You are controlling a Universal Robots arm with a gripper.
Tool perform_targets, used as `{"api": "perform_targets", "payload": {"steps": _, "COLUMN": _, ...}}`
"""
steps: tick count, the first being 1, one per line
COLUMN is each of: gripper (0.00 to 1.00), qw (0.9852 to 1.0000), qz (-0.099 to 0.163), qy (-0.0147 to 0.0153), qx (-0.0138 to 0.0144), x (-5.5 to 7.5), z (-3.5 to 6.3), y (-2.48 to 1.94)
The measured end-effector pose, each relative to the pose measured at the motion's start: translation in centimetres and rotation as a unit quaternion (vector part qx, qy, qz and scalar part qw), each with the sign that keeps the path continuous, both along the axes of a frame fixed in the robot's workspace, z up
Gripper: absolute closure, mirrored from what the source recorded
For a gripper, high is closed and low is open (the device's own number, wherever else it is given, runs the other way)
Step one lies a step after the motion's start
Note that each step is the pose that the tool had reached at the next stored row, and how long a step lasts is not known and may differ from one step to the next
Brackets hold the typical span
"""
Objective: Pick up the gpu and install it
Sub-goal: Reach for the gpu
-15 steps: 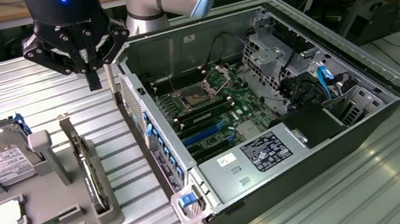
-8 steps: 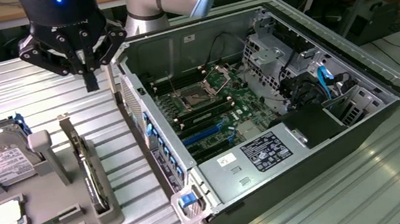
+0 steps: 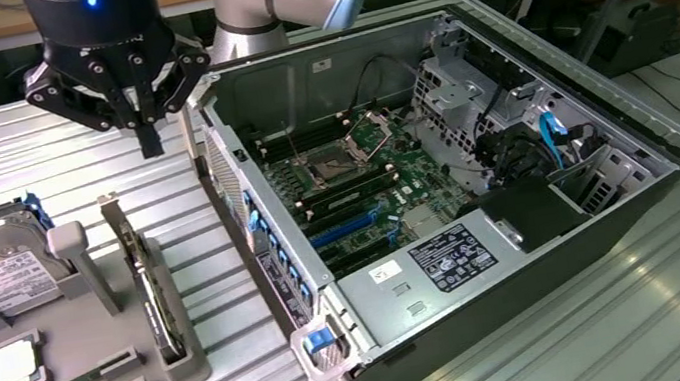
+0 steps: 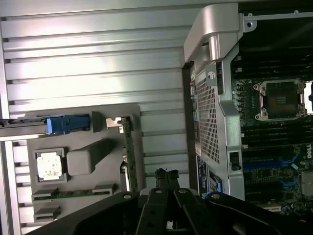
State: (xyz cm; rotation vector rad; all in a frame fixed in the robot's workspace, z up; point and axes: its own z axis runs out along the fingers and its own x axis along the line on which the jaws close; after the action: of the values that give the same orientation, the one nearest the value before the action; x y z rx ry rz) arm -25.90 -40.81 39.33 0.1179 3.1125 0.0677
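Ribbed metal table | gripper clenched, empty (over table) | thin black gpu upright in gray holder

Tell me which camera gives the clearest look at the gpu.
The exterior view. There the gpu stands on edge in a slot of the grey holder, its side and silver bracket visible. The wrist view looks down on it edge-on, so the gpu is just a thin strip beside its bracket.
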Motion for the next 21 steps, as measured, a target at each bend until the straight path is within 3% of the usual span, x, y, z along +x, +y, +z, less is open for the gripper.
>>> {"api": "perform_targets", "payload": {"steps": 21, "gripper": 0.89, "qw": 1.0, "qz": 0.0, "qy": 0.0, "qx": 0.0, "x": -1.5, "z": 0.0, "y": -0.3}}
